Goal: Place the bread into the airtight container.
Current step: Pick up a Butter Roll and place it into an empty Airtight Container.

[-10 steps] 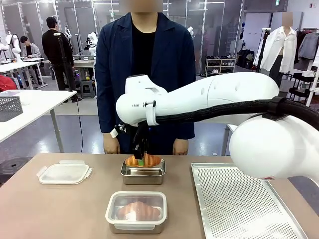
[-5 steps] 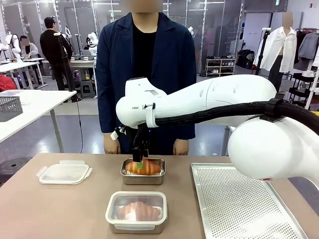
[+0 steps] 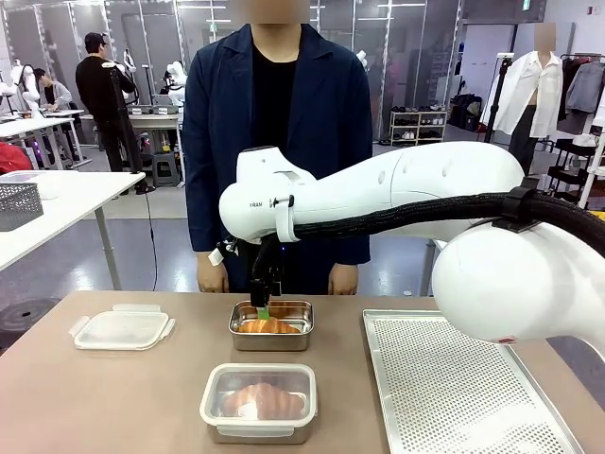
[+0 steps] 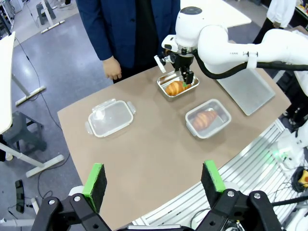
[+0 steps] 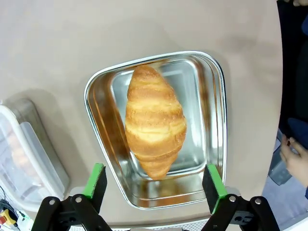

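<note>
The bread (image 5: 155,124), a golden croissant, lies loose in the open steel airtight container (image 5: 202,96). My right gripper (image 5: 154,180) hangs open just above it, one green pad on either side of the croissant, touching nothing. From the front, the right gripper (image 3: 263,305) hovers over the container (image 3: 274,341) at the table's far middle, with the bread (image 3: 267,326) inside. My left gripper (image 4: 153,178) is open and empty, high above the table's near side, far from the container (image 4: 194,84) and the bread (image 4: 175,87).
A second container (image 3: 258,402) with a clear lid on and a croissant inside stands nearer me. A loose clear lid (image 3: 123,328) lies at the left. A perforated metal tray (image 3: 454,388) lies at the right. A person stands behind the table, hands (image 3: 342,280) hanging at its far edge.
My right gripper has opened and let go of the croissant, which dropped from rim height to lie flat in the steel container. The gripper has stayed at the same height.
</note>
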`<act>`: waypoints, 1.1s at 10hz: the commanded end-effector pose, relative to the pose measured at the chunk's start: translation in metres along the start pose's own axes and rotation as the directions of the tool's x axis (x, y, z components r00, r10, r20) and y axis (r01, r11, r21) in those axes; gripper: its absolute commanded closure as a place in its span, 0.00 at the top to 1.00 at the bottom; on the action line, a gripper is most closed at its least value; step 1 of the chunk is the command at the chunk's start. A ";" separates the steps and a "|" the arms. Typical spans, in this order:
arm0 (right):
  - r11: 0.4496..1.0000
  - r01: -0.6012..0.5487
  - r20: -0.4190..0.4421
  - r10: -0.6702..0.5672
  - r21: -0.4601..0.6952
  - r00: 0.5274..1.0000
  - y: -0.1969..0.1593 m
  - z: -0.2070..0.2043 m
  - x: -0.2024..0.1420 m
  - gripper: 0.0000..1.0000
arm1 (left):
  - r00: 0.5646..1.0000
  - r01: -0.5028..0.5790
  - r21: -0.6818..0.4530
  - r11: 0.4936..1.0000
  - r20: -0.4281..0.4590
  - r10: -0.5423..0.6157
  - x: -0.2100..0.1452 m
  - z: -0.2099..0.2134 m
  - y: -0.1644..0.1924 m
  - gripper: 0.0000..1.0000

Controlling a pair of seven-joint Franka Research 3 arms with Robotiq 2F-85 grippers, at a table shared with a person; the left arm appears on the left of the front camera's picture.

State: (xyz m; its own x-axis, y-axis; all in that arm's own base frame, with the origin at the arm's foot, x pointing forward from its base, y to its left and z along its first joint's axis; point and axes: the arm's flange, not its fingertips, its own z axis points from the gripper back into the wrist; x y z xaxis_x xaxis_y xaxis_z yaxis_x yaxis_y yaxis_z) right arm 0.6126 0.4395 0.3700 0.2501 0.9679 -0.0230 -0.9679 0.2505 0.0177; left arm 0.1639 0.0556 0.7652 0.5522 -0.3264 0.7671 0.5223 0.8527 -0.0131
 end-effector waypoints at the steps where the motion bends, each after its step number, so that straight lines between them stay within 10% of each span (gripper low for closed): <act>1: 1.000 0.002 -0.001 -0.002 -0.001 1.000 0.000 0.000 0.000 1.00 | 1.000 0.007 -0.006 1.000 0.003 -0.007 0.001 0.001 -0.001 1.00; 11: 1.000 0.000 0.000 0.000 0.000 1.000 0.000 0.000 0.000 0.99 | 1.000 0.007 -0.006 1.000 0.003 -0.007 0.001 0.001 -0.001 1.00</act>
State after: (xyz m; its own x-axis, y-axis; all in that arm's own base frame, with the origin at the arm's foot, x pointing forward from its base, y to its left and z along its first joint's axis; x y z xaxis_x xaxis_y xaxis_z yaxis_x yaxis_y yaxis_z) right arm 0.6127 0.4394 0.3700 0.2502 0.9679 -0.0231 -0.9679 0.2506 0.0177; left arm 0.1639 0.0556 0.7652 0.5522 -0.3264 0.7671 0.5223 0.8527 -0.0131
